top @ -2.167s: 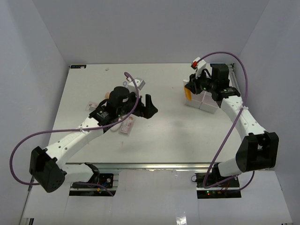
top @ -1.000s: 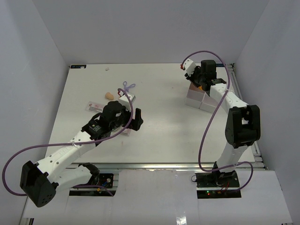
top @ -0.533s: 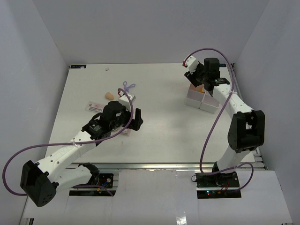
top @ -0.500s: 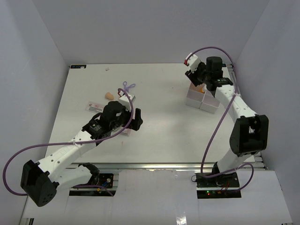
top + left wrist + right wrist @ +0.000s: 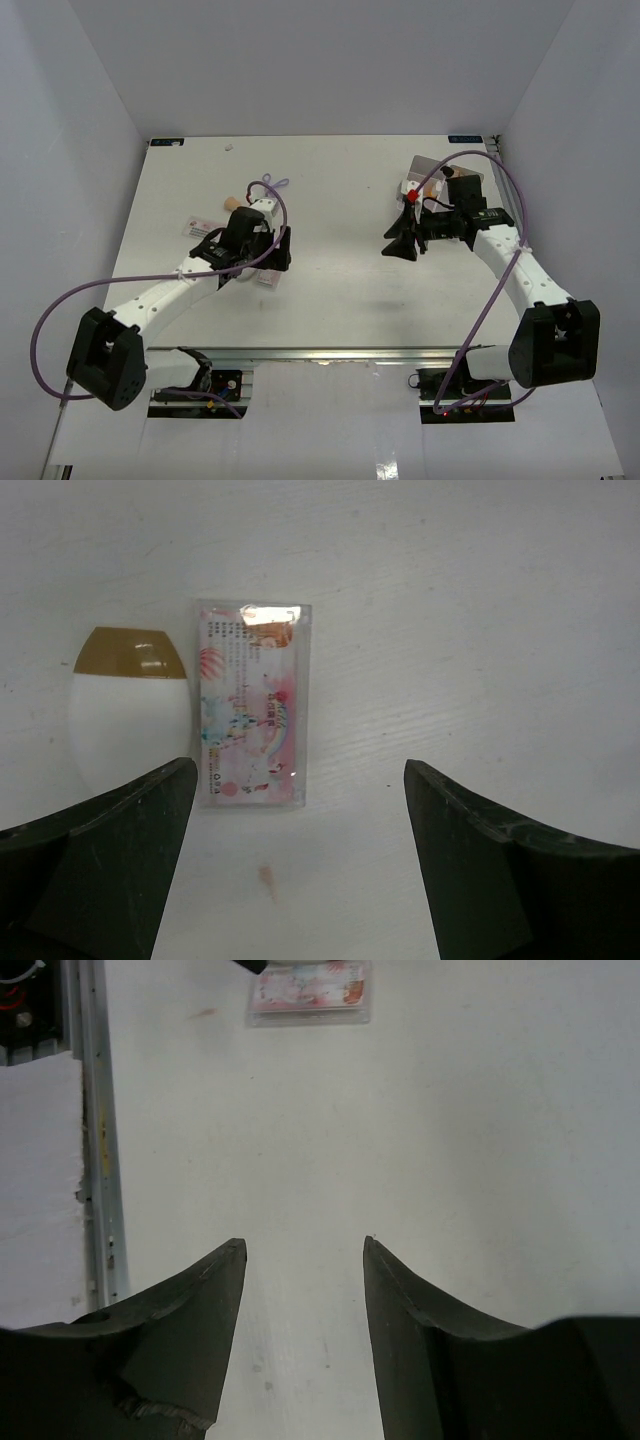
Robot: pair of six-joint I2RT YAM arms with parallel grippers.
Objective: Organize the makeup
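A white table (image 5: 350, 290) was pictured from above with two arms reaching over it and a pink packet (image 5: 250, 718) lying flat on its left half. The left arm (image 5: 150, 295) was stretched toward that packet, and the left gripper (image 5: 297, 780) was held above it with the jaws spread wide, the packet's near end between the two fingers and nothing gripped. The right arm (image 5: 515, 270) was bent in from the packet's right, and the right gripper (image 5: 404, 248) was poised well apart from the packet over bare table, its jaws likewise parted and empty. A white oval (image 5: 130, 720) with a tan cap was seen just beside one long side of the packet. A second flat packet (image 5: 203, 228) was set near the pink packet, on its left. A beige egg sponge (image 5: 232, 203) was placed beyond the packet, toward the far edge, and a purple looped tool (image 5: 272, 184) lay farther from the packet still.
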